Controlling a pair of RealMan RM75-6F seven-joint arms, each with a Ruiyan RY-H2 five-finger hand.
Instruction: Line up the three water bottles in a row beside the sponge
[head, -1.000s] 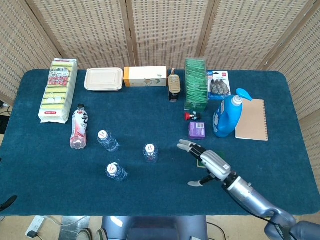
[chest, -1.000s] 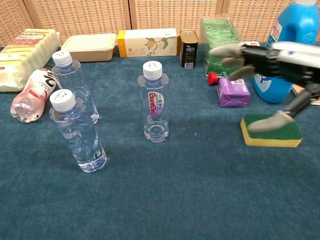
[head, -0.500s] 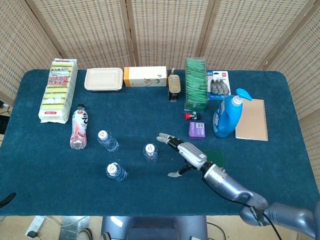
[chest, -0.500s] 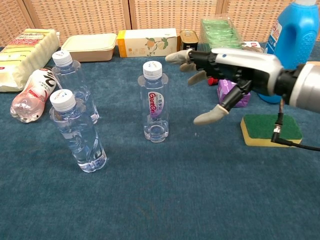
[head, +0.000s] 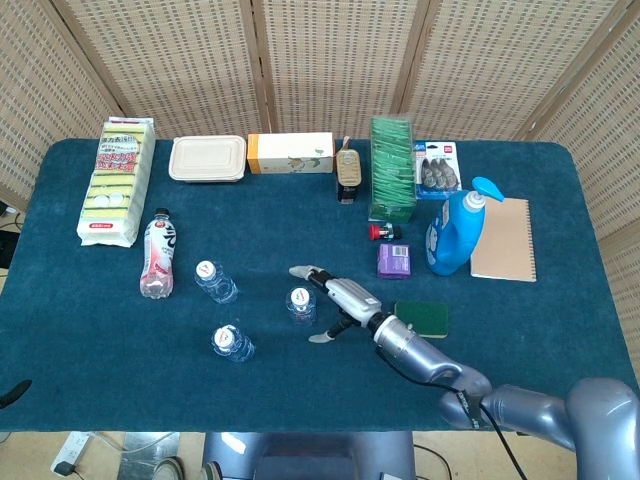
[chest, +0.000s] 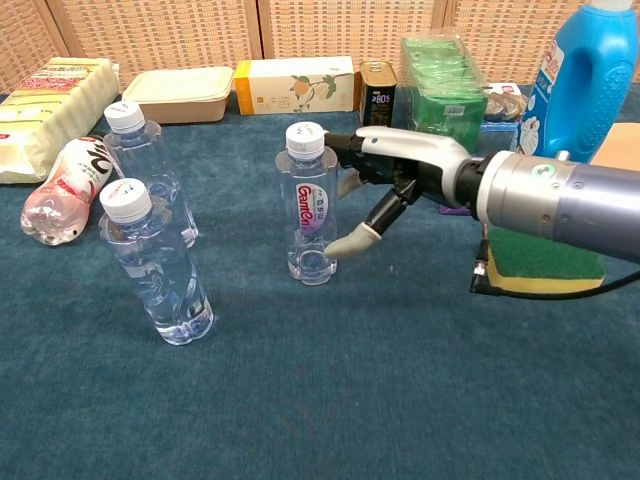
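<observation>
Three clear water bottles with white caps stand left of centre. The labelled one (head: 301, 304) (chest: 311, 205) is nearest the middle; the other two (head: 215, 282) (head: 231, 343) stand further left, seen in the chest view as the rear bottle (chest: 150, 170) and the front bottle (chest: 155, 262). The green and yellow sponge (head: 421, 318) (chest: 545, 264) lies to the right. My right hand (head: 335, 300) (chest: 395, 175) reaches in from the right, its fingers spread around the labelled bottle: fingers behind its neck, thumb near its lower body, holding nothing. Only the tip of my left hand shows, at the left edge of the head view.
A pink drink bottle (head: 157, 256) lies at the left. A purple box (head: 394, 260), blue detergent bottle (head: 455, 230) and notebook (head: 504, 238) sit behind the sponge. Along the back are a sponge pack (head: 118, 180), food container (head: 208, 158), carton (head: 291, 153), can (head: 347, 170) and green packet (head: 392, 165).
My right hand has moved left, from over the sponge across the cloth to the labelled bottle, uncovering the sponge. The bottles have not moved.
</observation>
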